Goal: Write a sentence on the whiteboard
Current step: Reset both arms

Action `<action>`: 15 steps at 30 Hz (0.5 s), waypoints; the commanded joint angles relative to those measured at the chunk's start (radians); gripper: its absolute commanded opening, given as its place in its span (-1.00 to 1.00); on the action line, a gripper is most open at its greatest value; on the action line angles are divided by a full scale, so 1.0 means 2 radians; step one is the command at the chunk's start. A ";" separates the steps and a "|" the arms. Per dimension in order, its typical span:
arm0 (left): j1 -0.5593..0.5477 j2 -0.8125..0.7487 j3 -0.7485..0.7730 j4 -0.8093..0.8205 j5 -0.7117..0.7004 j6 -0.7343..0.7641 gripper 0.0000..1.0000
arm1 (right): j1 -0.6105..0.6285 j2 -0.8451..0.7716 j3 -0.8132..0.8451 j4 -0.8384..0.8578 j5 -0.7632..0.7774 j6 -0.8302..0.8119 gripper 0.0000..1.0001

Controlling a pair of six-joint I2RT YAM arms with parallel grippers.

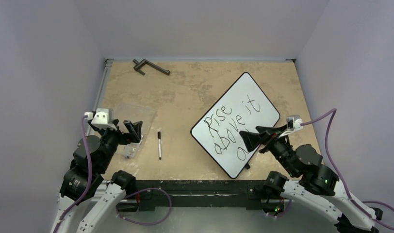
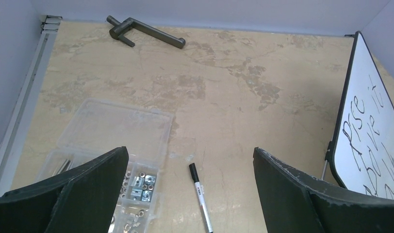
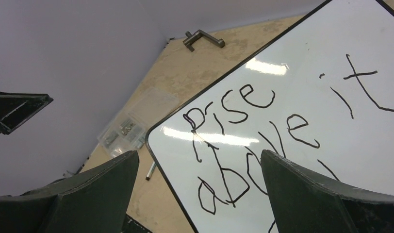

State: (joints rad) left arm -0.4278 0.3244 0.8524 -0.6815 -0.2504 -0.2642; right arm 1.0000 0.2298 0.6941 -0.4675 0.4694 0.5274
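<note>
The tan mottled tabletop point(image 1: 195, 92) fills the middle of the overhead view; on its right half lies the large white rectangular whiteboard point(image 1: 243, 104) with a thin black rim, turned diagonally; across it runs the black handwritten sentence point(image 1: 231, 127), "Rise above it", with a lower line probably begun but partly hidden behind the right gripper point(image 1: 249, 135), which hangs over the board's lower edge, fingers spread wide and holding nothing; the left gripper point(image 2: 189, 153) at lower left is equally wide and empty. A clear plastic compartment box point(image 2: 117, 126) of small hardware sits beside it; a grey metal handle point(image 1: 151, 67) lies at upper left; the slim white marker with a black end point(image 1: 159, 144) rests between box and board. To continue writing well, I judge an arm should straddle the marker's barrel squarely, close firmly near mid-length, and keep the tip clear of existing strokes.
</note>
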 commanded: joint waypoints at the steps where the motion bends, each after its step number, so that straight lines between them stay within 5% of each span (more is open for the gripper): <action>1: -0.002 0.002 -0.004 0.017 -0.003 0.017 1.00 | 0.002 -0.003 0.004 -0.013 0.022 0.018 0.98; 15: -0.001 0.001 -0.004 0.015 -0.005 0.021 1.00 | 0.002 0.002 0.003 -0.017 0.025 0.024 0.98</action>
State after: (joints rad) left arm -0.4278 0.3244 0.8520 -0.6815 -0.2504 -0.2424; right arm 1.0000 0.2359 0.6941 -0.5106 0.5045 0.5617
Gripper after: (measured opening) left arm 0.998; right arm 0.987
